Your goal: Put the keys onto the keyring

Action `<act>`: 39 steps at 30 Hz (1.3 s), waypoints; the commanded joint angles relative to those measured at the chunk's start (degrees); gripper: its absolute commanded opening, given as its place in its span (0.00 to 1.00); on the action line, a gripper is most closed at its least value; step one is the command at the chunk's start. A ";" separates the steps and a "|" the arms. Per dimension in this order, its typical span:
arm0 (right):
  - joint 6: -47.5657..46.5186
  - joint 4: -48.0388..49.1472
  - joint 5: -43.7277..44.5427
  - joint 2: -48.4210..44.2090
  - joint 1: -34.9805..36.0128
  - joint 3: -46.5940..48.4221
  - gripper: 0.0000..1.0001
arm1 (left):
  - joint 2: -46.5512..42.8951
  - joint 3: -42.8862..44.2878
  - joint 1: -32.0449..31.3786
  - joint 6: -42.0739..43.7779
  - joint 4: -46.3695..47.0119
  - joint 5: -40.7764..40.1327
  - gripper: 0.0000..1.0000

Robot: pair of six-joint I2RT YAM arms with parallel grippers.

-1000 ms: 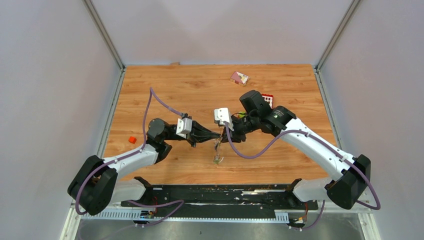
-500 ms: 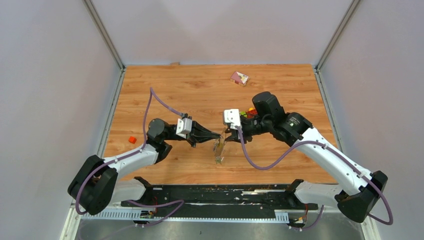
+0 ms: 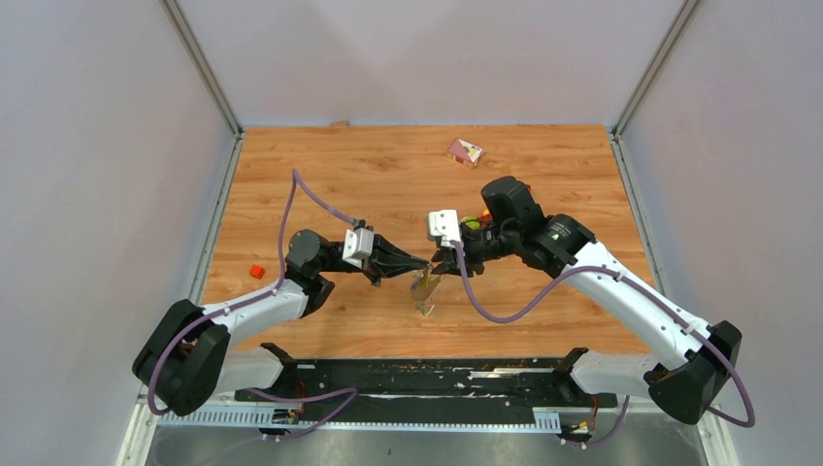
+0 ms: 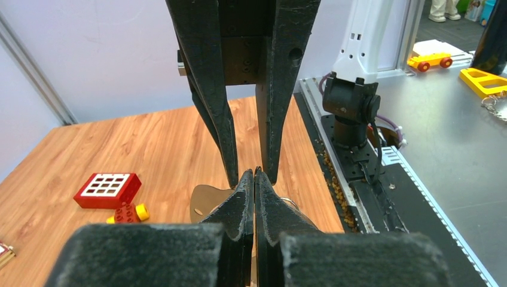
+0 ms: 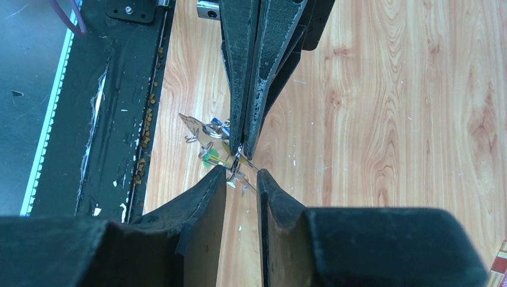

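Observation:
My left gripper [image 3: 424, 263] is shut on a thin wire keyring [image 5: 235, 164], held above the table's middle. The keys [image 3: 424, 293] dangle below it in a small bunch, with a yellow-green tag [image 5: 214, 150] showing in the right wrist view. My right gripper [image 3: 443, 262] faces the left one tip to tip. Its jaws stand a little apart, and the ring's lower loop sits just at their tips [image 5: 242, 174]. In the left wrist view my own shut tips [image 4: 255, 173] meet the right gripper's fingers [image 4: 219, 119], with a sliver of ring [image 4: 288, 202] beside them.
A red block with a white grid [image 4: 107, 189] and a toy car [image 4: 128, 212] lie behind the right gripper. A small orange piece [image 3: 256, 271] sits at the left, and a pink card [image 3: 464, 150] at the back. The black base rail [image 3: 427, 375] runs along the near edge.
The right arm rose slightly but stayed at the left gripper's tips, its jaws now apart. The left arm held still with the ring.

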 commanded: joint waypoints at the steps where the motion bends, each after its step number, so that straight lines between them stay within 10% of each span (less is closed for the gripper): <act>1: 0.95 3.23 -2.70 0.32 -0.05 1.01 0.25 | -0.07 0.74 -0.20 -0.02 3.50 -0.94 0.00; 14: -0.41 -0.13 2.35 1.63 -0.07 3.61 0.00 | -1.03 1.08 0.22 3.15 0.15 -2.08 0.00; 23: -2.12 -12.81 13.69 8.44 2.76 13.57 0.00 | -2.23 8.04 0.33 16.59 -22.74 -4.24 0.45; 39: -0.96 -13.11 14.13 11.63 3.64 16.40 0.00 | -0.48 7.85 0.17 18.27 -24.26 -3.35 0.29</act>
